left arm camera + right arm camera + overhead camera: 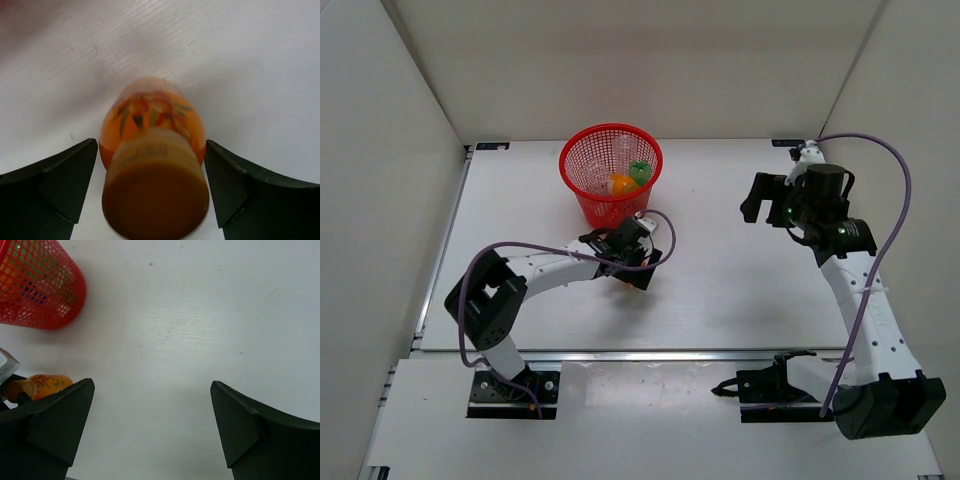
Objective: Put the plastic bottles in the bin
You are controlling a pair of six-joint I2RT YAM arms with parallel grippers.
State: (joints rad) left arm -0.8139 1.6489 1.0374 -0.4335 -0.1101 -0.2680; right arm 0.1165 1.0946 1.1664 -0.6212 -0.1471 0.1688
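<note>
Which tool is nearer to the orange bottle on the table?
Left. The left tool is open and straddles the orange bottle. The right tool, also open, hangs well off to the bottle's right.

Pincer [152,385] spread wide over table [210,310]; bin [40,290] upper-left.

The bin [605,210] is red mesh, the orange bottle [152,125] fruit-and-leaf printed, the table [740,290] white.

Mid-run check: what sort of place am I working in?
Probably a lab test cell, not a home: a white table boxed in by plain white panels, two robot arms mounted at its near edge, and a red mesh bin holding bottles.
</note>
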